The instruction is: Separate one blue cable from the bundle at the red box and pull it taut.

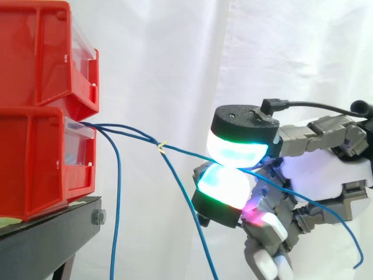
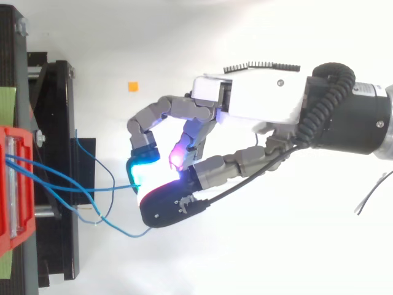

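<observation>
Several thin blue cables (image 1: 125,129) come out of the lower red bin (image 1: 44,163) and spread to the right. One blue cable (image 1: 186,153) runs nearly straight from the bin, past a small pale tie (image 1: 162,146), into my hand (image 1: 303,175). Two glowing fingertips (image 1: 236,149) are pinched together on it, one above and one below. Past the pinch the cable loops down to the right. From above, my hand (image 2: 245,104) reaches left toward the bin (image 2: 15,184), with the pinched cable (image 2: 92,188) between them. Other blue cables (image 1: 116,204) hang slack.
A second red bin (image 1: 46,55) is stacked on the lower one, both on a black stand (image 1: 46,233). A white curtain hangs behind. A small orange square (image 2: 132,86) lies on the white floor in the top view.
</observation>
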Action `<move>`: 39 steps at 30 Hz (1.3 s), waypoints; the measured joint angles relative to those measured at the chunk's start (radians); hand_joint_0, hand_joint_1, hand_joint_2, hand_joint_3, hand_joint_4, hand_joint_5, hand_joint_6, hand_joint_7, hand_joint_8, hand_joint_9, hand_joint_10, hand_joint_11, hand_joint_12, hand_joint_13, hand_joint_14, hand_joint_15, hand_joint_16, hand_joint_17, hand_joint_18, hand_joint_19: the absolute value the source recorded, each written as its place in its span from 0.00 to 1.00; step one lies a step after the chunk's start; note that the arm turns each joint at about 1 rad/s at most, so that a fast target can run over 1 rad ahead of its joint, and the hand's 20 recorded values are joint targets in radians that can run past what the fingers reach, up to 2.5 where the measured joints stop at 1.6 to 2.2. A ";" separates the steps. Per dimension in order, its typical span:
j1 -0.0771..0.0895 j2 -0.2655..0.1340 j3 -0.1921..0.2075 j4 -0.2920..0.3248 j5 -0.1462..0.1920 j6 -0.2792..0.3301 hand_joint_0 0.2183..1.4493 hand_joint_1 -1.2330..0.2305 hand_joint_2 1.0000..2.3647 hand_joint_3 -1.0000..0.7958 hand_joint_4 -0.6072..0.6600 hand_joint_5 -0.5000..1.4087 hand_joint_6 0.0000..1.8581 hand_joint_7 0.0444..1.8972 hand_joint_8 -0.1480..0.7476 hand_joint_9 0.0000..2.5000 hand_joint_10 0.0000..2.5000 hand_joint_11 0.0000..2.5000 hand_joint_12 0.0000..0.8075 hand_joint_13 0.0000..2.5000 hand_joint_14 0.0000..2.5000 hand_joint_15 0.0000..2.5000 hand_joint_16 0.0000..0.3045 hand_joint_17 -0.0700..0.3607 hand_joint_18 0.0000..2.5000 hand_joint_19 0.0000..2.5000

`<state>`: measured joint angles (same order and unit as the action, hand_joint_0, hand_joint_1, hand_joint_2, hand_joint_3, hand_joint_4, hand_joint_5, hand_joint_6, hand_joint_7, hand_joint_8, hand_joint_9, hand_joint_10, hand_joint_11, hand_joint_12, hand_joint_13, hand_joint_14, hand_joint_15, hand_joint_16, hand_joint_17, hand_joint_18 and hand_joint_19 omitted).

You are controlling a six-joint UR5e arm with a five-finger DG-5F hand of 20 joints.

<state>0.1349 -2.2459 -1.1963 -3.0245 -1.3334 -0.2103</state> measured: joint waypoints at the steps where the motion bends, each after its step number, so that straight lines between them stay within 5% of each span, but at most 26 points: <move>1: 0.000 0.001 0.000 -0.009 0.000 0.000 0.31 0.34 0.02 0.49 0.39 0.21 0.44 0.69 0.56 0.44 0.01 0.34 0.50 0.39 0.01 0.22 0.16 0.42 0.37 0.24; 10: 0.004 0.007 -0.022 -0.038 -0.002 0.000 0.31 0.34 0.02 0.49 0.39 0.21 0.44 0.69 0.56 0.44 0.01 0.35 0.51 0.39 0.01 0.22 0.16 0.42 0.37 0.24; 18: 0.010 0.027 -0.110 0.073 0.000 0.018 0.31 0.34 0.02 0.49 0.40 0.21 0.44 0.69 0.56 0.45 0.01 0.35 0.51 0.39 0.01 0.22 0.16 0.42 0.37 0.24; 39: 0.012 0.028 -0.171 0.205 0.000 0.050 0.30 0.33 0.02 0.53 0.40 0.22 0.45 0.69 0.59 0.52 0.01 0.42 0.53 0.42 0.01 0.23 0.17 0.43 0.40 0.23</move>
<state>0.1471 -2.2181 -1.3676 -2.8196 -1.3338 -0.1608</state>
